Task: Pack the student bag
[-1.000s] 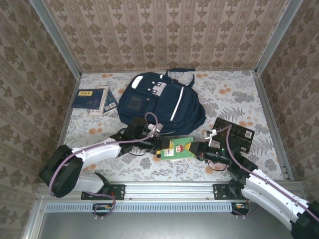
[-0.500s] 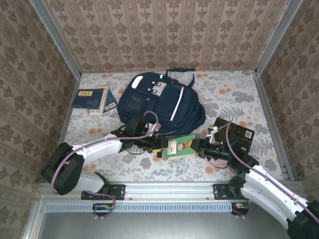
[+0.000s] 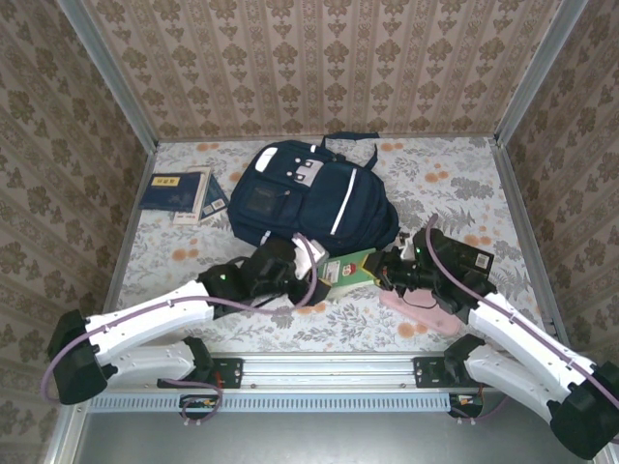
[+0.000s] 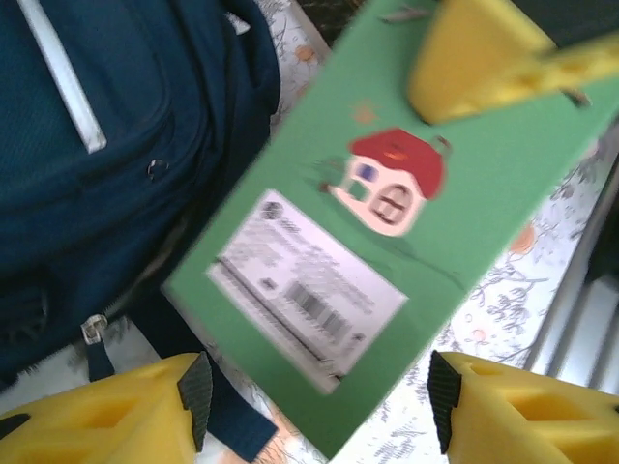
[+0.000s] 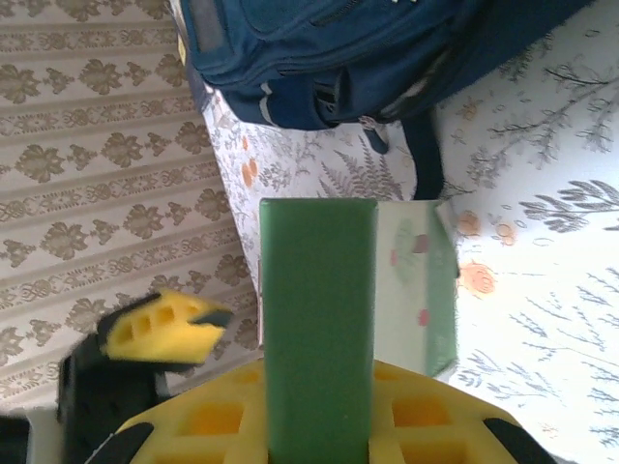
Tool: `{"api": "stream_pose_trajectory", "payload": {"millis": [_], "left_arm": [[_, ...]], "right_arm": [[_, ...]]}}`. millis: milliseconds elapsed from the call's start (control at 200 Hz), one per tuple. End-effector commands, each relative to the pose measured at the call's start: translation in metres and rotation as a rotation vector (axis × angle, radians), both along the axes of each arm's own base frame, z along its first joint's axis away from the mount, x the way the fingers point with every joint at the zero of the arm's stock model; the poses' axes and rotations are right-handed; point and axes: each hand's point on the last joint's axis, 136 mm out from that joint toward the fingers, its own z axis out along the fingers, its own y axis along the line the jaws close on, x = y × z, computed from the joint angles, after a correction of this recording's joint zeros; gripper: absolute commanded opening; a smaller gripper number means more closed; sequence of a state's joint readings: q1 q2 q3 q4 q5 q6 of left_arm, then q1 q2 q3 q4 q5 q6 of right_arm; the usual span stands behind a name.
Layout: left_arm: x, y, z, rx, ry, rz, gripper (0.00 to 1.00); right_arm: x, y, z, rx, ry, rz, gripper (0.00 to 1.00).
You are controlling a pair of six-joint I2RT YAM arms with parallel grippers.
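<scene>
The navy-blue student bag (image 3: 311,196) lies flat in the middle of the table, its dark fabric also in the left wrist view (image 4: 97,145) and the right wrist view (image 5: 338,48). My right gripper (image 3: 385,272) is shut on a green book (image 3: 350,269) and holds it tilted above the table, just in front of the bag's lower edge. The book's spine (image 5: 317,329) stands between the right gripper's fingers. My left gripper (image 4: 319,391) is open at the book's other end. The book's corner with a barcode label (image 4: 309,290) hangs between the spread pads without touching them.
A black book (image 3: 466,257) lies at the right, beside my right arm. A pink flat object (image 3: 424,312) lies under that arm. A navy-blue book with a yellow label (image 3: 164,190) and a paler book (image 3: 200,196) lie at the far left. Patterned walls close in the table.
The green book has risen and moved toward the bag in the right gripper. The left gripper has turned and opened a little wider. The pink object now shows beneath the right arm.
</scene>
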State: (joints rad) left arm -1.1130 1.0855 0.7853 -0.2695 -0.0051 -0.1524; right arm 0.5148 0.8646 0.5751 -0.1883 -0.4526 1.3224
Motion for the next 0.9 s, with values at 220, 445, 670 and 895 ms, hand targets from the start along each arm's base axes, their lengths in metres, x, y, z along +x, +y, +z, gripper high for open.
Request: {"api": "stream_pose_trajectory", "payload": {"millis": [220, 445, 670, 895], "left_arm": [[0.026, -0.035, 0.032, 0.125, -0.493, -0.072, 0.68], [0.044, -0.029, 0.041, 0.087, -0.515, 0.059, 0.69], [0.057, 0.005, 0.045, -0.319, 0.177, 0.216, 0.69], [0.056, 0.003, 0.044, -0.637, 0.538, 0.264, 0.68]], "right_arm": [[0.024, 0.012, 0.038, 0.104, 0.022, -0.056, 0.00], [0.027, 0.016, 0.055, 0.146, -0.030, -0.036, 0.00], [0.016, 0.014, 0.074, 0.090, -0.222, 0.080, 0.00], [0.012, 0.012, 0.082, 0.104, -0.311, 0.091, 0.00]]}}
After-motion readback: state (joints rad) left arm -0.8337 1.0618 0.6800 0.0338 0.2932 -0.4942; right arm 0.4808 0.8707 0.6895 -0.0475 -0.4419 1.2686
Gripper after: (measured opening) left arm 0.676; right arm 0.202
